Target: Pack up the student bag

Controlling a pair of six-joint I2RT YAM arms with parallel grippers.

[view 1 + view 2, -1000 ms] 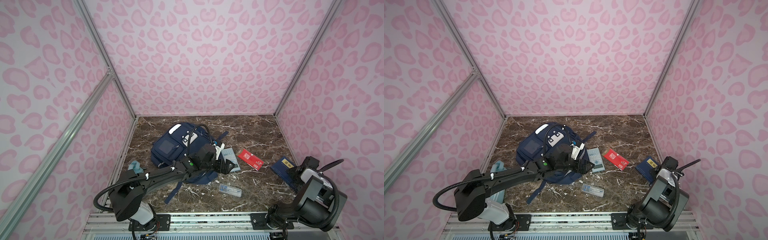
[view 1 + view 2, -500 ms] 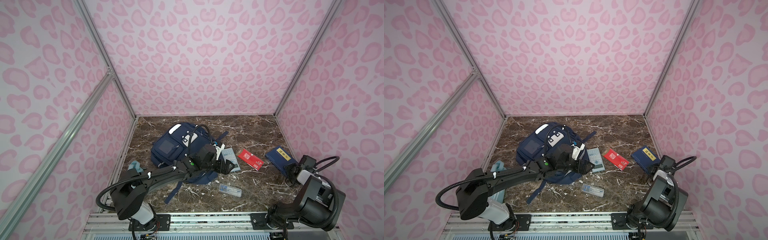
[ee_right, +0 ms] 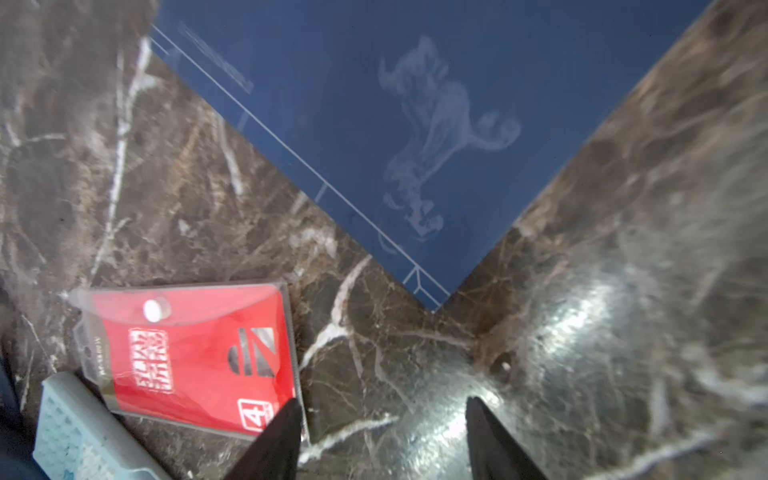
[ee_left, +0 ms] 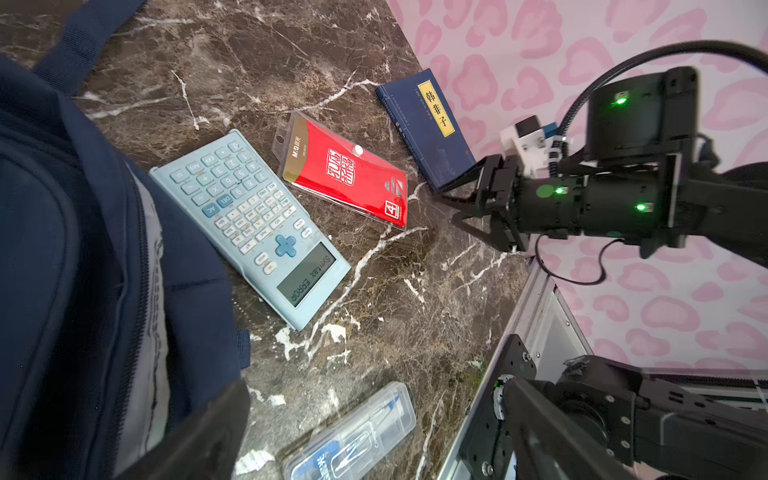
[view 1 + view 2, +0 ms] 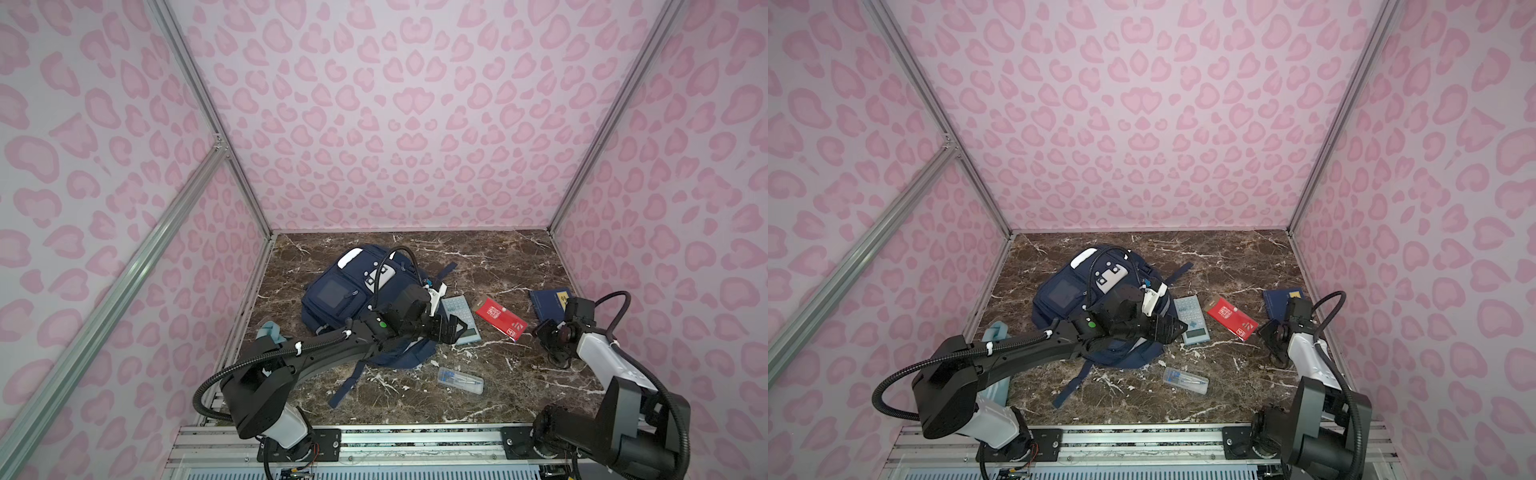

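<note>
I see the student bag [image 5: 345, 291] lying flat on the worktop [image 5: 498, 257], on the left side in both top views. One strap [image 5: 343, 388] trails toward me. My left hand [image 5: 453, 332] hangs over the bag's near edge, just beside the calculator [image 5: 459, 309]. Its jaws are wide apart, and I cannot see anything held in them. My right hand [image 3: 380, 403] is spread open too, with only bare worktop between its tips. It is near a corner of the blue book [image 3: 374, 104] and the red packet [image 3: 187, 357].

I think the bag is soft and floppy and will sag if I lift it by one spot. I would pinch the cloth rim by the zip, where the grey lining [image 4: 153, 266] shows, and pull the mouth open. The strap may slip or catch.
</note>
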